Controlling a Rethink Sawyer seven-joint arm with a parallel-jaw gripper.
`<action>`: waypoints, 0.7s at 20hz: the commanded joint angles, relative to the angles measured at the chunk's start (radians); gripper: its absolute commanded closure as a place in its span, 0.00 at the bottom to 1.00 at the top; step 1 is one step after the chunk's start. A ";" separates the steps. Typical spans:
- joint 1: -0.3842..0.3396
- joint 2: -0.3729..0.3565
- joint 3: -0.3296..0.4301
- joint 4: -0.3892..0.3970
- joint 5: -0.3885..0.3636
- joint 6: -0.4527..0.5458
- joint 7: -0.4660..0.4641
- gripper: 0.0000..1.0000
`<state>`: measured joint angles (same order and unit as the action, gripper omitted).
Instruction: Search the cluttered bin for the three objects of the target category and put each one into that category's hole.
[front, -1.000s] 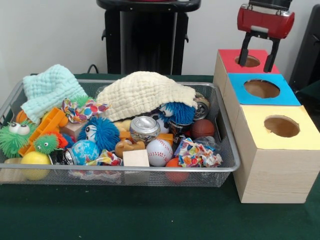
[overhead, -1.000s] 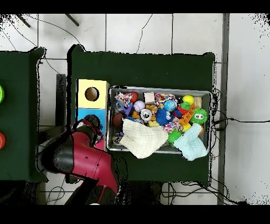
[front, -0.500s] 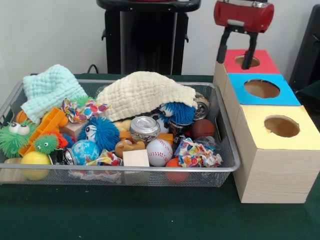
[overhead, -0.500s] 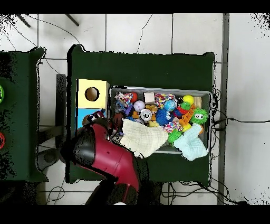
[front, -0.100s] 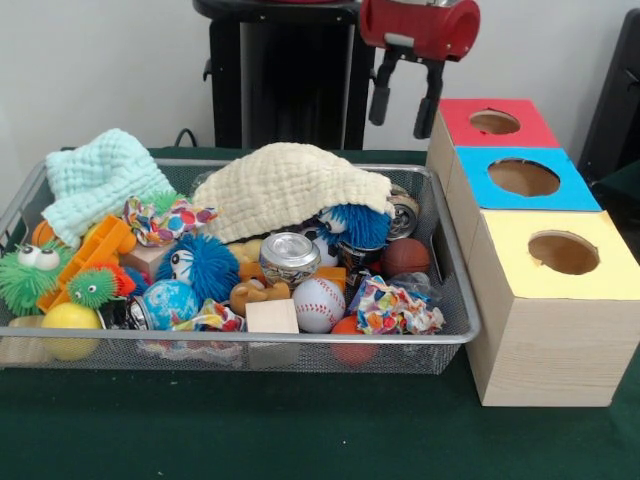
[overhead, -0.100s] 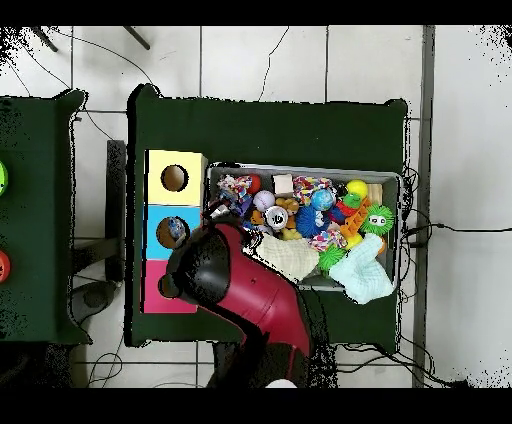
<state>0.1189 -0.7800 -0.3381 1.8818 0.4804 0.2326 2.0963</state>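
My gripper (front, -0.100s: 404, 105) hangs open and empty, high above the back right corner of the wire bin (front, -0.100s: 455, 330), left of the red-topped box (front, -0.100s: 495, 122). The bin holds a baseball (front, -0.100s: 318, 303), a small basketball (front, -0.100s: 405, 257), a tin can (front, -0.100s: 290, 255), blue fuzzy balls (front, -0.100s: 205, 265), a globe ball (front, -0.100s: 170, 300), a yellow ball (front, -0.100s: 70, 320), a wooden block (front, -0.100s: 272, 316) and crumpled coloured paper (front, -0.100s: 395, 305). A cream cloth (front, -0.100s: 285, 185) covers the bin's back middle. In the overhead view the red arm (overhead, -0.100s: 235, 290) hides the gripper and part of the bin (overhead, -0.100s: 400, 200).
Three boxes with round holes stand in a row right of the bin: red at the back, blue-topped (front, -0.100s: 525, 178) in the middle, yellow-topped (front, -0.100s: 565, 252) in front. A mint cloth (front, -0.100s: 95, 180) lies in the bin's back left corner, beside an orange toy (front, -0.100s: 90, 255) and a green fuzzy ball (front, -0.100s: 25, 275).
In the front view the gripper has moved left from above the red box's hole to above the bin's back right corner, still open and empty. The bin's contents have not moved.
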 joint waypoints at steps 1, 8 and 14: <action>-0.060 -0.010 0.153 -0.011 -0.102 0.140 -0.036 0.00; -0.101 -0.016 0.193 -0.009 -0.153 0.133 -0.040 0.00; -0.129 -0.031 0.222 0.016 -0.192 0.112 -0.026 0.00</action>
<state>0.0373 -0.8030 -0.2479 1.8818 0.3652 0.2466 2.0963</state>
